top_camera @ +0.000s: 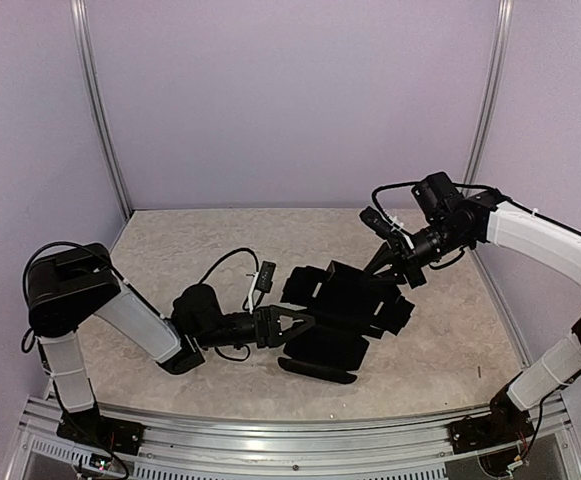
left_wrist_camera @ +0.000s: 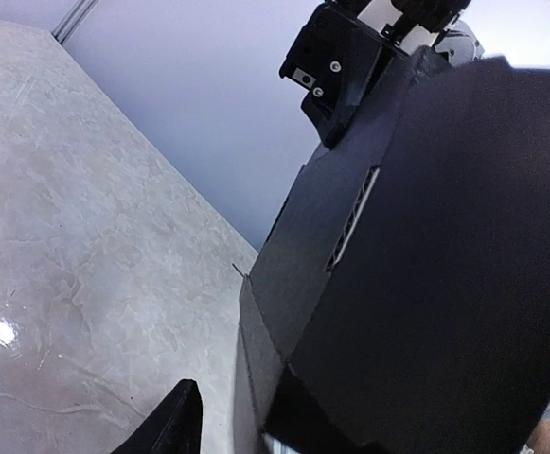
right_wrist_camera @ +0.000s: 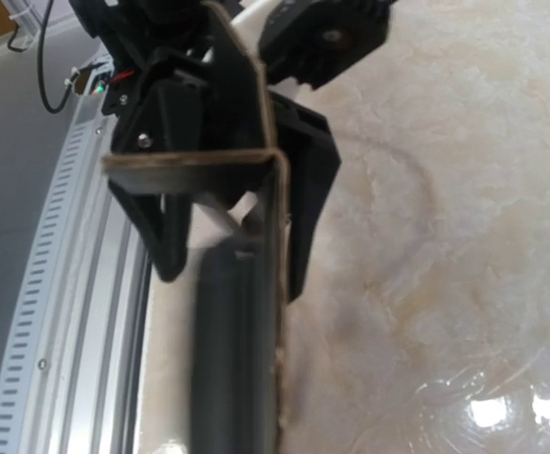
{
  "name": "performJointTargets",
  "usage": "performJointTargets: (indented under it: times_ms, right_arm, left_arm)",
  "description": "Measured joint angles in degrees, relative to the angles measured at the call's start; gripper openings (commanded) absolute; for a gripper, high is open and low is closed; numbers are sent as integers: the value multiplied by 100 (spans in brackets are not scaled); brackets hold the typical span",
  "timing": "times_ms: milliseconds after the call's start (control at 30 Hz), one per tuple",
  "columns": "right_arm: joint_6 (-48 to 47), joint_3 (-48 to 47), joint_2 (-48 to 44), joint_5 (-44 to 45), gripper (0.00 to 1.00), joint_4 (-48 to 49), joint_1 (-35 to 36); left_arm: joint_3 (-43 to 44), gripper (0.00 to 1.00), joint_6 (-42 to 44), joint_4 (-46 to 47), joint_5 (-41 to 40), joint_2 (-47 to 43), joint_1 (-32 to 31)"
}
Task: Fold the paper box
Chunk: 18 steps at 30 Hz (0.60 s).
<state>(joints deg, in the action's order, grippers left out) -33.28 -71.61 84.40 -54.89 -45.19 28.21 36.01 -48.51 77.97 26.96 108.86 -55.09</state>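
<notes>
- In the top external view, the paper box (top_camera: pixel 345 305) sat partly folded at the centre of the counter (top_camera: pixel 190 250), with several black panels raised and one long flap lying flat towards the lower edge of the frame.
- The left gripper (top_camera: pixel 298 325) reached in from the left with its fingers spread in a V at the box's left edge. The right gripper (top_camera: pixel 395 268) came down from the upper right, its fingers pressed together where they met the box's far corner.
- The left wrist view filled its right half with a dark panel bearing a narrow slot (left_wrist_camera: pixel 352 219). One fingertip (left_wrist_camera: pixel 172 426) showed at the bottom, apart from the card with bare counter between, so this gripper was gripping nothing.
- This view showed the slot and the crease lines up close. It did not show the second finger.
- The right wrist view looked along a thin card edge bent to a right angle, running up the middle of the frame, which suggests the closed fingers were pinching that panel. The fingers themselves were clearly seen. A metal rail (right_wrist_camera: pixel 57 284) ran down the left.
- Only this view showed the fold's true angle.
- The step in hand was probably squaring a side wall. It would go best if the right gripper held its pinch steady while the left closed on the panel near the crease, not its free edge, and turned it slowly so the thin card did not buckle.
</notes>
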Motion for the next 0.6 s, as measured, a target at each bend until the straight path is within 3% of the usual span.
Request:
performJointTargets:
  times_ms: [100, 367, 467, 600]
  right_arm:
    - [0, 0, 0, -72, 0, 11, -20]
    - [-13, 0, 0, -129, 0, 9, -63]
    - [-28, 0, 0, -138, 0, 7, -63]
    - [-37, 0, 2, -149, 0, 4, -63]
  left_arm:
    - [-304, 64, 212, -50, -31, -293, -55]
    - [-1532, 62, 787, -52, -527, -1799, -96]
    - [-1456, 60, 890, -26, -719, -1930, -81]
    - [-1113, 50, 841, -13, -785, -1589, -20]
